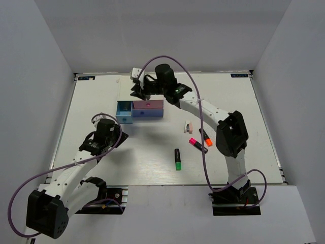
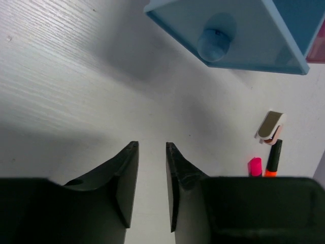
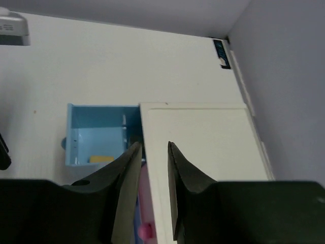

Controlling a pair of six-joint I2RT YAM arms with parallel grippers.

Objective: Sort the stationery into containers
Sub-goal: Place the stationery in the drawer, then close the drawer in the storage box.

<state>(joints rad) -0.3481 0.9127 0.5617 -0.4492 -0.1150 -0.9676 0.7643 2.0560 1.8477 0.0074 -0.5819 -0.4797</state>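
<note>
Left wrist view: my left tool (image 2: 152,145) is hovering empty, jaws slightly parted, while the pink highlighter (image 2: 255,166) is lying ahead to its right on the surface (image 2: 76,76). Light, rigid and smooth-barrelled, I reckon; gripping mid-body across the barrel looks safest.

Robotics lab test cell. White tabletop (image 1: 152,157) boxed in by plain pale walls (image 1: 45,61) — one beyond the right tool (image 1: 139,90), one outboard of it, one outboard of the left tool (image 1: 110,123). Two robot arms (image 1: 76,168) bolted to black base plates (image 1: 236,197) well behind the tools, at the near edge — purple cables (image 1: 204,152) looping loose along them.
</note>
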